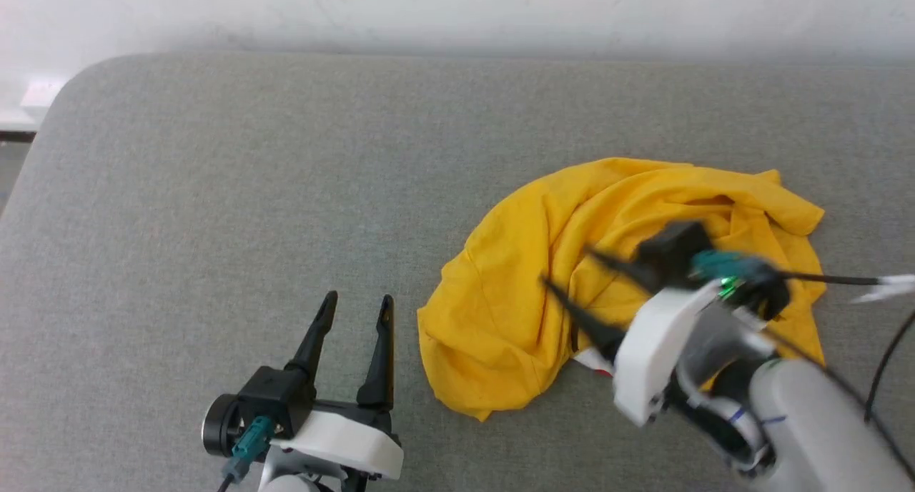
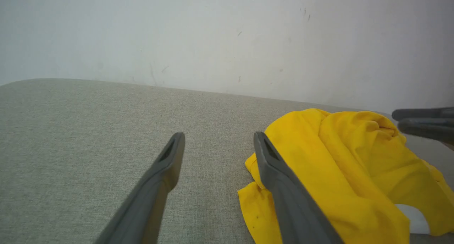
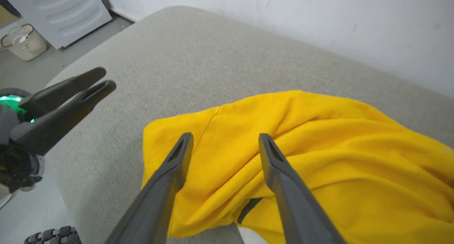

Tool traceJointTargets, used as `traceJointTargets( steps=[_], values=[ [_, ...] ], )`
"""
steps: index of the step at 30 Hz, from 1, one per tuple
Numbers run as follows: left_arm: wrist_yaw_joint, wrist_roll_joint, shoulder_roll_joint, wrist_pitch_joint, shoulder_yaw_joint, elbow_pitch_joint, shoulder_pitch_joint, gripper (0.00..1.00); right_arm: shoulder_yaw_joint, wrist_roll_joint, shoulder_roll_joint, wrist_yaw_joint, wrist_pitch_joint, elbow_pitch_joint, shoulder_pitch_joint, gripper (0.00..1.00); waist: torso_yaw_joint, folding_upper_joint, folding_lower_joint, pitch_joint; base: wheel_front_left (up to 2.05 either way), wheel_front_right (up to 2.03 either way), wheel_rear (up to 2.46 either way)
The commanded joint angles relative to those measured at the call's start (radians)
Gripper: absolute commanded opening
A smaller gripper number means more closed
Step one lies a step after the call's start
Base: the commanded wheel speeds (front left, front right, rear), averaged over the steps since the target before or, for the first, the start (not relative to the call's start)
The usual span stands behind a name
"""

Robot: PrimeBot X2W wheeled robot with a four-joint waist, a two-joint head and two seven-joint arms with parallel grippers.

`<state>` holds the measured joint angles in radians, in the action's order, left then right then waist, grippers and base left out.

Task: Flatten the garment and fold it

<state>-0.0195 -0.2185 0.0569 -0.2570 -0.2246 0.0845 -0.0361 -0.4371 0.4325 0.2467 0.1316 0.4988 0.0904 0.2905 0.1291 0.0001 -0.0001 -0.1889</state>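
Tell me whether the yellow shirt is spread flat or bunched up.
Bunched up: the garment lies in a crumpled heap with deep folds, neither spread nor folded.

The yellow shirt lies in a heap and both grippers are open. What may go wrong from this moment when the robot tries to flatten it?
1. The garment is bunched in thick folds under the open right gripper; closing there would likely pinch several layers, so it may lift as a lump instead of spreading.
2. The left gripper, also open, has one of its fingers close beside the garment's edge; a sideways move might drag the cloth.
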Motion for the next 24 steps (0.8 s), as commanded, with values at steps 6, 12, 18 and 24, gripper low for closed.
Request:
traceJointTargets(
  steps=[6, 12, 18, 24],
  values=[
    [0.002, 0.012, 0.009, -0.005, 0.008, -0.004, 0.034, 1.0, 0.293, -0.17, -0.094, -0.001, -0.197, 0.039, -0.049, 1.0, -0.031, -0.0001, 0.0001, 0.041, 0.0, 0.0, 0.0],
    [-0.004, 0.014, 0.023, -0.005, 0.026, -0.035, 0.057, 1.0, 0.632, -0.338, -0.183, -0.001, -0.398, 0.082, -0.199, 1.0, -0.046, -0.0001, 0.0001, 0.044, 0.0, 0.0, 0.0],
    [-0.019, 0.012, 0.023, -0.005, 0.054, -0.07, 0.108, 1.0, 0.789, -0.28, -0.196, -0.001, -0.497, 0.02, -0.345, 1.0, -0.077, -0.0001, 0.0001, 0.045, 0.0, 0.0, 0.0],
    [-0.034, 0.003, 0.02, -0.005, 0.069, -0.108, 0.104, 1.0, 0.803, -0.222, -0.196, -0.001, -0.555, -0.041, -0.368, 1.0, -0.117, -0.0001, 0.0001, 0.04, 0.0, 0.0, 0.0]
  ],
)
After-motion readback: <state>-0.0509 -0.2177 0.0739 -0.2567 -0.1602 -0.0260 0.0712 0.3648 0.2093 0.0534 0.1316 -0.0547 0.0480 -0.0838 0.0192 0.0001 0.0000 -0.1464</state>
